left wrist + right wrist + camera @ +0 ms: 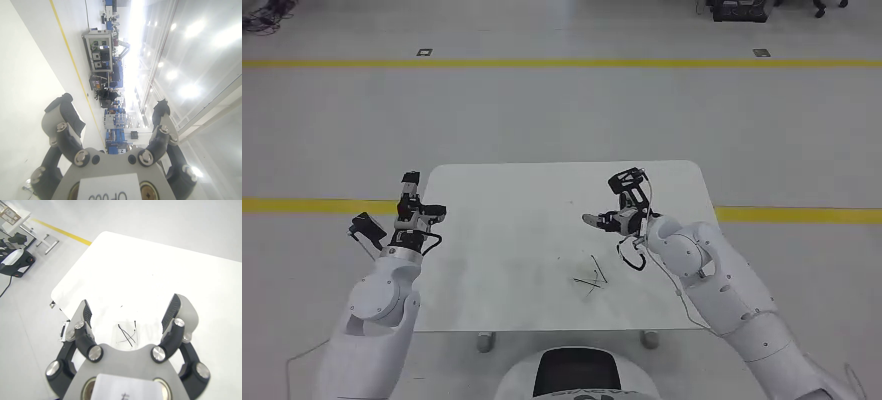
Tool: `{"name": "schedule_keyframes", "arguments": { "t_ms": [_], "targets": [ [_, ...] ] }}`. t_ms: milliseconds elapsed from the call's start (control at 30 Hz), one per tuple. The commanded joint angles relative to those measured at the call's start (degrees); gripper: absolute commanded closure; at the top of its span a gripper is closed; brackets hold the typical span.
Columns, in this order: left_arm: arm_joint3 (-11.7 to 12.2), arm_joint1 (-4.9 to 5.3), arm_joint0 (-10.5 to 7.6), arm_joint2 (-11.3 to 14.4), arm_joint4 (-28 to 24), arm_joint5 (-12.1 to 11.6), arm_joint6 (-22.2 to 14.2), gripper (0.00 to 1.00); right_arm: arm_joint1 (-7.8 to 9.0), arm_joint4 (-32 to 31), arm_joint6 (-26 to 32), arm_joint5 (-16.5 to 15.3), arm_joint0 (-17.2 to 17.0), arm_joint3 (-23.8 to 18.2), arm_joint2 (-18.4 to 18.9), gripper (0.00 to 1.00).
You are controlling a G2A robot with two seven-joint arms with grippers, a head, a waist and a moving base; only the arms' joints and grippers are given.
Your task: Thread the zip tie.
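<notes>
Here, black zip ties [592, 276] lying crossed on the white tabletop [512, 220] close to its near edge, right of centre, right hand [130, 299] above the tabletop just beyond them, open and empty, left hand [113, 100] at the left edge, likewise open and empty.

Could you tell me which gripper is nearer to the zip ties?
Right. The right gripper hangs above the table close to the zip ties; the left gripper is out by the table's far side edge.
</notes>
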Motion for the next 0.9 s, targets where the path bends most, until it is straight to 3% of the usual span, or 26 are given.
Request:
{"name": "schedule_keyframes", "arguments": {
  "t_ms": [0,133,300,500,867],
  "targets": [
    [0.0,0.0,0.0,0.0,0.0,0.0,0.0,0.0,0.0,0.0,0.0,0.0,0.0,0.0,0.0,0.0],
    [0.0,0.0,0.0,0.0,0.0,0.0,0.0,0.0,0.01,-1.01,1.02,-0.76,0.32,-0.06,-0.57,0.0],
    [0.0,0.0,0.0,0.0,0.0,0.0,0.0,0.0,-0.41,-4.02,7.89,-2.58,4.5,1.21,-3.68,0.0],
    [0.0,0.0,0.0,0.0,0.0,0.0,0.0,0.0,-1.7,-6.61,15.38,-1.23,9.21,4.08,-9.29,0.0],
    [0.0,0.0,0.0,0.0,0.0,0.0,0.0,0.0,-1.76,-6.77,15.58,-1.3,9.39,4.27,-9.55,0.0]
  ]
}}
